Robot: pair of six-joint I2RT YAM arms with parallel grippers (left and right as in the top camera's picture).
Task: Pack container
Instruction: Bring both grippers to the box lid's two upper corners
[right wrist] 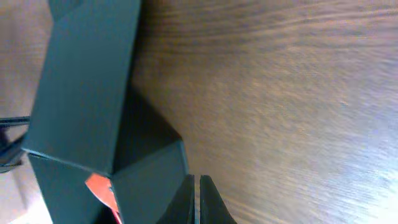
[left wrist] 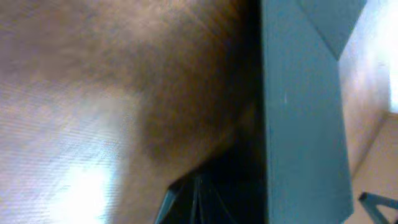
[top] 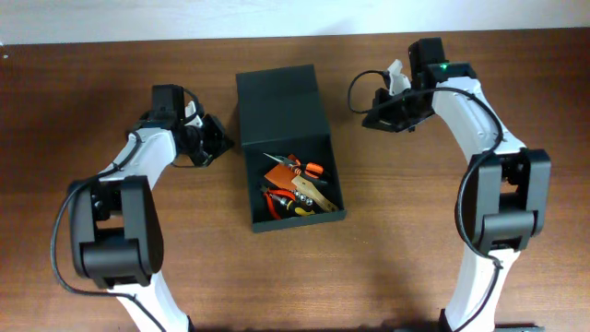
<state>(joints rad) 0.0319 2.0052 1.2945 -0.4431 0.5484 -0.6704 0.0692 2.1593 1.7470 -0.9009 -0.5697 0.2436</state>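
Closest to the lens in the right wrist view are the dark tips of the right gripper [right wrist: 196,186]. Its jaws are pressed together with only a thin seam between them, low over the wooden surface [top: 415,240]. Just to their left we see a corner of the container [top: 279,101], with a sliver of orange showing inside it.

In the left wrist view the left gripper [left wrist: 198,193] is blurred and in shadow. Its jaws look closed to a point, and the container's dark green wall rises right beside them.

From overhead, we find the container in the middle of the surface, a little toward the far edge. Its flap lid is open and laid back toward that far edge. In the open compartment, on the side toward the near edge, lie hand tools [top: 295,189] with orange and red handles, heaped closely, but we can still tell some of them apart.

The left gripper sits just beside the container's left wall, level with the lid hinge. The right gripper hangs on the lid's right side, with a strip of bare wood between them.
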